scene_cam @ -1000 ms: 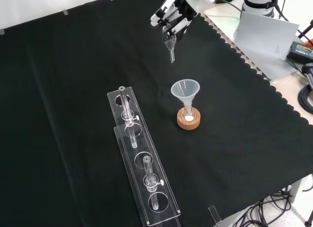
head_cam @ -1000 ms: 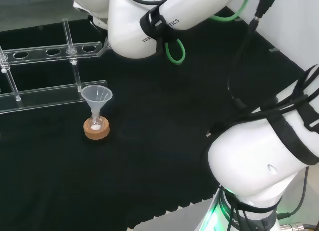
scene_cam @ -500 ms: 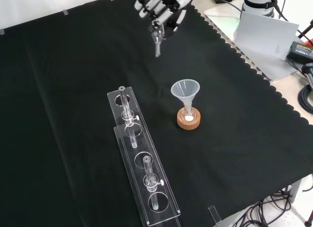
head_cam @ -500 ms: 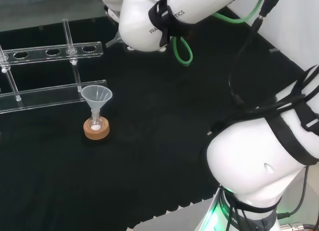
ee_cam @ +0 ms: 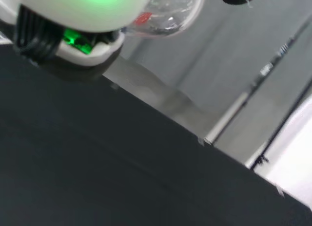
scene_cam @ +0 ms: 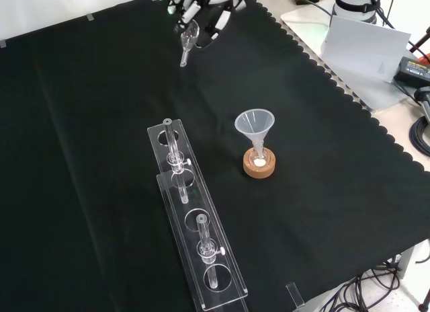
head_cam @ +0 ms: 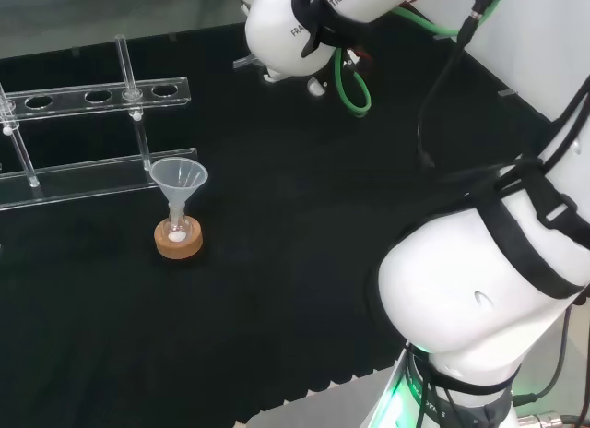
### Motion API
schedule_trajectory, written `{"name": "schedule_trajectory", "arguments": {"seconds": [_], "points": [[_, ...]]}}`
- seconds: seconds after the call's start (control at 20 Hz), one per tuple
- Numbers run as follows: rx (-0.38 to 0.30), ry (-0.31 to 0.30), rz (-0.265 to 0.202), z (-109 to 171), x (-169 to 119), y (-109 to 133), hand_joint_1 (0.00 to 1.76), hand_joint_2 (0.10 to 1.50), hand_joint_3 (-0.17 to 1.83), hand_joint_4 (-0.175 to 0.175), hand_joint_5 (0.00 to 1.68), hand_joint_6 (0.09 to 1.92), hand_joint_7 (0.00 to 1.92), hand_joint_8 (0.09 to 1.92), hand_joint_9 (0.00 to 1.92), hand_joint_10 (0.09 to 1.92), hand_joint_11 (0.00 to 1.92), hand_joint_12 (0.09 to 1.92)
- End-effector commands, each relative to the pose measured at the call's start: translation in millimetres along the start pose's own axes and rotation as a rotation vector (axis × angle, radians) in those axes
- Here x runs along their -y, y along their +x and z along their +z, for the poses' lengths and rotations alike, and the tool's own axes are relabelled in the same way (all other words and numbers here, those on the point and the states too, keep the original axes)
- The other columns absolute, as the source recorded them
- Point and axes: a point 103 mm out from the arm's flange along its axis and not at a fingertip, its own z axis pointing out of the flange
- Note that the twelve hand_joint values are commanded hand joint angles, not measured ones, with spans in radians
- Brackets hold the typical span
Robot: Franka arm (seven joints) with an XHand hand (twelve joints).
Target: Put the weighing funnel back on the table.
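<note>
weighing funnel [scene_cam: 187, 42] is held in the robot hand [scene_cam: 199, 1], not lying on the surface. front view puts it up and left of the funnel [scene_cam: 254, 123], well apart from it. its short stem points down and tips a little toward the view's left. i cannot tell how high the stem tip hangs over the black cloth [scene_cam: 87, 124].

robot hand comes in at the top edge of the front view, fingers curled round the upper part of the weighing funnel. i see nothing else in its hold.

funnel stands mouth up with its stem in a small flask [scene_cam: 259, 159] on a cork ring [scene_cam: 259, 169]. a white bit sits in the flask's bottom.

clear rack [scene_cam: 196, 231] with upright support posts lies on the surface left of the funnel and below it in the front view. in the head view it stands behind the funnel and to its left.
</note>
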Motion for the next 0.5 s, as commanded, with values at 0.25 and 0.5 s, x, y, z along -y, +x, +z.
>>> {"name": "schedule_trajectory", "arguments": {"seconds": [0.25, 0.5], "points": [[-0.067, 0.136, 0.222, 49.9, -2.4, -18.2, 1.17, 0.48, 0.81, 0.175, 1.63, 0.09, 1.83, 0.09, 1.43, 0.09, 0.36, 1.39], [-0.092, 0.183, 0.295, 71.5, -3.2, -9.7, 1.17, 0.48, 0.81, 0.175, 1.63, 0.09, 1.83, 0.09, 1.43, 0.09, 0.36, 1.39]]}}
